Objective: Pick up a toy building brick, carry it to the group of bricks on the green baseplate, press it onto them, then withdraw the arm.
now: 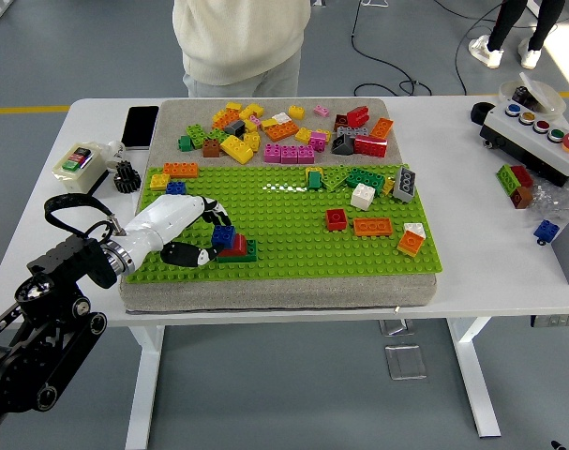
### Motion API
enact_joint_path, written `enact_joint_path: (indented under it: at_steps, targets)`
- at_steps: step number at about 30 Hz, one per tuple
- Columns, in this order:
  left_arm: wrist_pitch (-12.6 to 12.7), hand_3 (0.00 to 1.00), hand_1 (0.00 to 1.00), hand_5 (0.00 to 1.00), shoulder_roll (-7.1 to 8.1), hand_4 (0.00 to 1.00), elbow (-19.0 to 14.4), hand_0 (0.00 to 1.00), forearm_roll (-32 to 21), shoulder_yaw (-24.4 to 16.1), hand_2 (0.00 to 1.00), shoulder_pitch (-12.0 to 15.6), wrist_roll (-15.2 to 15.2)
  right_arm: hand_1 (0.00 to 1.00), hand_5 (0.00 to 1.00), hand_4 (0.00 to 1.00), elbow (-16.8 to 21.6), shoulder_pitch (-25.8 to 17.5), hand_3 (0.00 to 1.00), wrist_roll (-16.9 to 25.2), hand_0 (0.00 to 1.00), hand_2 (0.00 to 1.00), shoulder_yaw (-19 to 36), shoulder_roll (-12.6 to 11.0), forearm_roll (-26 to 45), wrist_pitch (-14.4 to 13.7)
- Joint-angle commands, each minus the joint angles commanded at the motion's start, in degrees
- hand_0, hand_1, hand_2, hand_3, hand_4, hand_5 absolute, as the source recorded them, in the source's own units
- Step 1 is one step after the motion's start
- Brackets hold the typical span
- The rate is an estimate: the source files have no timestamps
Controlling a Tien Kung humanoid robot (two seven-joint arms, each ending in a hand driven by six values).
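My left hand point(205, 234) reaches over the left part of the green baseplate point(284, 234). Its fingers are curled on a blue brick point(224, 234) that sits on a small stack of a red brick point(235, 246) and a dark green brick point(242, 255). The thumb lies low in front of the stack, the other fingers above it. A heap of loose bricks point(284, 131) in many colours lies on the grey pad point(275, 117) behind the baseplate. The right arm does not show.
Scattered bricks stand on the baseplate's right half, among them a red one point(336, 218) and an orange one point(372, 226). A phone point(140, 126) and a small box point(78, 161) lie at the left. A button box point(537, 131) stands far right. A person stands at the far edge.
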Motion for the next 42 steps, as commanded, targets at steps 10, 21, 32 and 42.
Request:
enact_joint_path:
  at_steps: [10,21,32,42]
  targets:
    - [-0.1,0.566,0.642,0.103,-0.06,0.622,0.1,0.657,0.0,0.0,0.613,-0.1,0.0,0.681,0.502,0.928,0.0,0.1,0.667,0.0,0.759,0.73,0.0,0.0,0.0,0.0]
    - [-0.4,0.573,0.655,0.117,-0.13,0.669,0.1,0.67,0.0,-0.3,0.62,-0.2,-0.1,0.682,0.502,0.928,0.0,0.1,0.668,0.0,0.759,0.73,0.1,0.0,0.0,0.1]
    - [-0.8,0.577,0.665,0.138,-0.27,0.704,0.2,0.685,0.0,-0.3,0.624,-0.3,-0.2,0.681,0.502,0.929,0.0,0.1,0.668,0.0,0.759,0.73,0.2,-0.1,0.0,0.1]
    - [-0.7,0.582,0.677,0.16,-0.45,0.738,0.6,0.7,0.0,-0.4,0.626,-0.4,-0.1,0.68,0.502,0.928,0.0,0.1,0.667,0.0,0.759,0.73,0.2,-0.1,0.1,0.1]
